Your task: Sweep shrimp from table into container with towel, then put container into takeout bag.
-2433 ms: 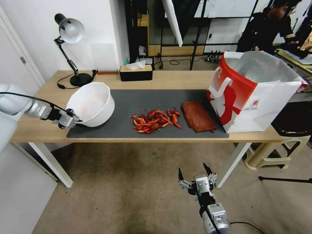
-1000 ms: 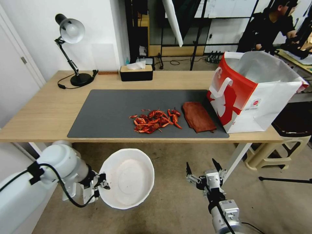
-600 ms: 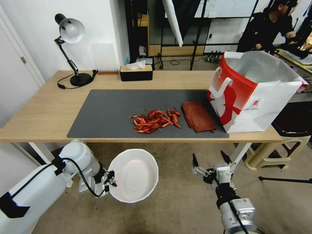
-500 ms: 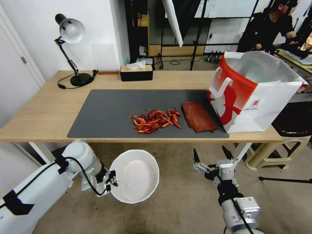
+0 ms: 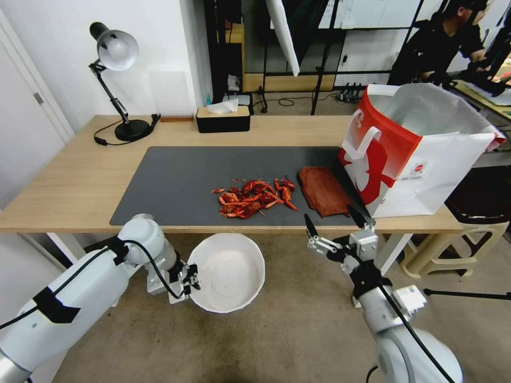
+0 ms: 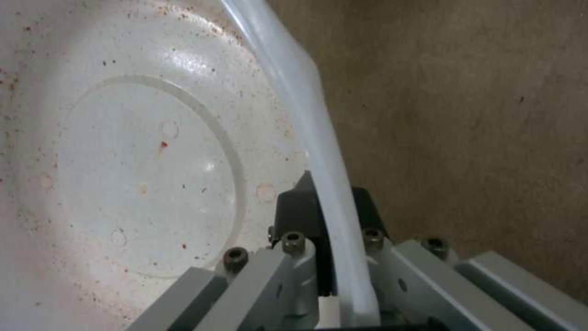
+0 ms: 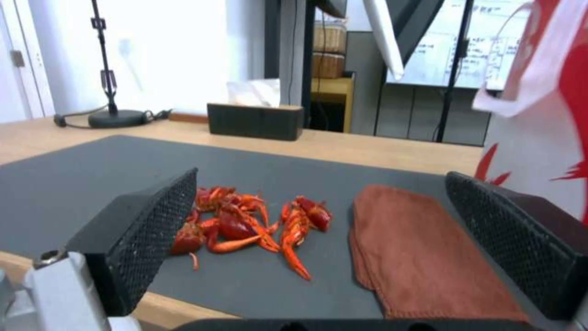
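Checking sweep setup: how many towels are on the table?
1. The towel lies flat on the dark mat, between the shrimp and the takeout bag. It looks folded; nothing suggests a second one beneath it.

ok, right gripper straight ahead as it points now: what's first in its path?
Probably the towel. The right gripper, jaws open, sits at the table's near edge, and in the right wrist view the towel lies between its fingers, with the shrimp toward one side. Height over the mat is unclear, so it might pass above.
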Available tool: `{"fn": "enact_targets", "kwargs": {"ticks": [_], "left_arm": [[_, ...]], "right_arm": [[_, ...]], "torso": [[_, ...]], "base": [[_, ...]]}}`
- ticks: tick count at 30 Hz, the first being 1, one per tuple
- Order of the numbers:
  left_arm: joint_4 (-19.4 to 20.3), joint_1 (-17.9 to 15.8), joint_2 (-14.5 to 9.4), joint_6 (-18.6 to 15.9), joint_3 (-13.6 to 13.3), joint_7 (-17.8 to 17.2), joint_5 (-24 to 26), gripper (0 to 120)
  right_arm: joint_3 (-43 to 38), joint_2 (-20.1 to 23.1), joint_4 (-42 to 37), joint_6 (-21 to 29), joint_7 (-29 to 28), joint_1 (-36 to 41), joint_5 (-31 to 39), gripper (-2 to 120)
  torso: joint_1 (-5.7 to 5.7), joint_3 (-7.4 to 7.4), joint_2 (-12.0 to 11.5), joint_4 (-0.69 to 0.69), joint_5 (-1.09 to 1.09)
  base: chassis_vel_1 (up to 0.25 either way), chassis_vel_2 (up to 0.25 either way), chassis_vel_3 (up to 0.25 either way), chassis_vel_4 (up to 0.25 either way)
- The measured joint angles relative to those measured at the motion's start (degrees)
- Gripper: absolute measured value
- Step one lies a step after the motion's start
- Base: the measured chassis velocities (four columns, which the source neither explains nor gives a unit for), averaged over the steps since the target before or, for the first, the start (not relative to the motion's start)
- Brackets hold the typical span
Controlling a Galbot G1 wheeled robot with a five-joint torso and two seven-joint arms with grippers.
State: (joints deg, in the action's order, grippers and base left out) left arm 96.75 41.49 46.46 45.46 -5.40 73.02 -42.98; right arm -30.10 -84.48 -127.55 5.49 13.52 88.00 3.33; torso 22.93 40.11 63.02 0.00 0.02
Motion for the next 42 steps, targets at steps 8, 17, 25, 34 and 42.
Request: {"fn": "enact_targets", "kwargs": {"ticks": [8, 17, 25, 34, 42], "left_arm": [[-1.4, -0.8, 0.8, 0.0, -1.1, -0.8, -0.6, 0], [-2.5, -1.8, 1.5, 0.2, -1.8, -1.1, -1.1, 0], [-3.6, -2.2, 1.9, 0.6, -2.2, -1.7, -1.3, 0], [-5.1, -2.7, 2.1, 1.0, -2.3, -2.4, -1.3, 0], [-5.6, -2.3, 2.2, 1.1, -2.3, -2.9, -1.3, 0]], "right_arm": [[1.9, 5.2, 7.3, 3.2, -3.9, -7.9, 2.5, 100], [3.2, 8.9, 10.9, 6.6, -6.8, -13.8, 5.9, 100], [5.0, 12.6, 14.6, 15.3, -13.5, -21.6, 9.5, 100], [7.0, 14.9, 18.4, 28.2, -20.8, -29.0, 17.6, 100], [8.7, 14.1, 20.6, 32.3, -24.5, -31.3, 19.5, 100]], "torso": [[0.00, 0.00, 0.0, 0.01, -0.01], [0.00, 0.00, 0.0, 0.00, 0.00], [-0.01, 0.00, 0.0, 0.01, -0.01], [-0.01, 0.00, 0.0, 0.00, -0.01], [-0.01, -0.01, 0.0, 0.00, -0.02]], "base": [[0.000, 0.000, 0.000, 0.000], [0.000, 0.000, 0.000, 0.000], [0.000, 0.000, 0.000, 0.000], [0.000, 0.000, 0.000, 0.000], [0.000, 0.000, 0.000, 0.000]]}}
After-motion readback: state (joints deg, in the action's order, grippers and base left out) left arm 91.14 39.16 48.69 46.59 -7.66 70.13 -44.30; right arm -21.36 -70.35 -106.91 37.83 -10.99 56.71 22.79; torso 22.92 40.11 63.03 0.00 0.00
